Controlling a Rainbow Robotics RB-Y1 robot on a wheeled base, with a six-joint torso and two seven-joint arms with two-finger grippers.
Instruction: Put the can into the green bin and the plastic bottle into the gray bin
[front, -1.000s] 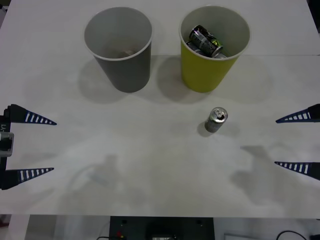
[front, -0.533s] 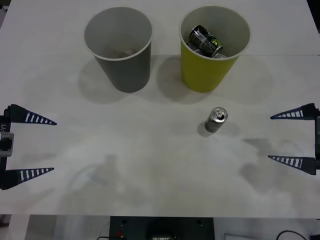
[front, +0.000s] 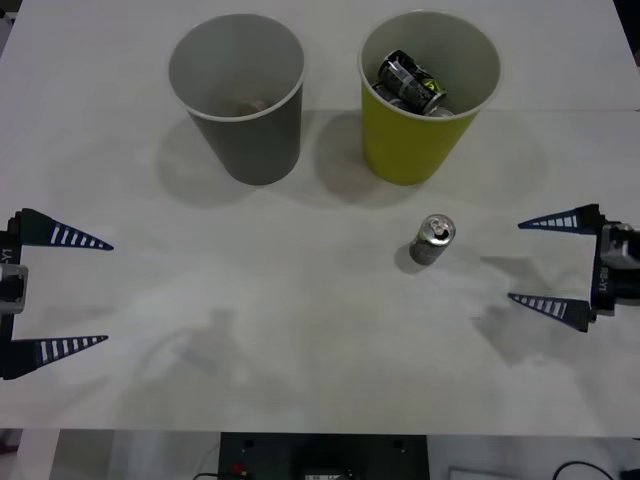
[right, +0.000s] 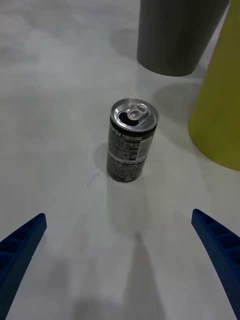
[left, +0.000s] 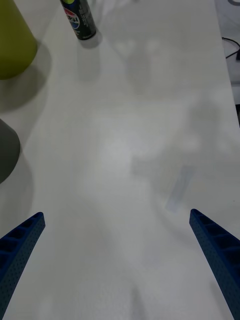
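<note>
The can (front: 433, 240) stands upright on the white table, in front of the green bin (front: 410, 150); its silver top and dark sides (right: 129, 145) are close in the right wrist view. My right gripper (front: 515, 262) is open a little above the table, just right of the can and pointing at it, with a gap between them. The open left gripper (front: 110, 292) waits at the table's left edge. The gray bin (front: 255, 140) stands left of the green one. The plastic bottle is out of view.
Other cans (front: 410, 80) lie inside the green bin. The two bins stand side by side at the back, with a narrow gap between them. In the left wrist view the can (left: 80, 20) stands far off, past the green bin (left: 12, 45).
My right gripper has moved left from the table's right edge toward the can, still open. The left gripper, the can and both bins have stayed put.
</note>
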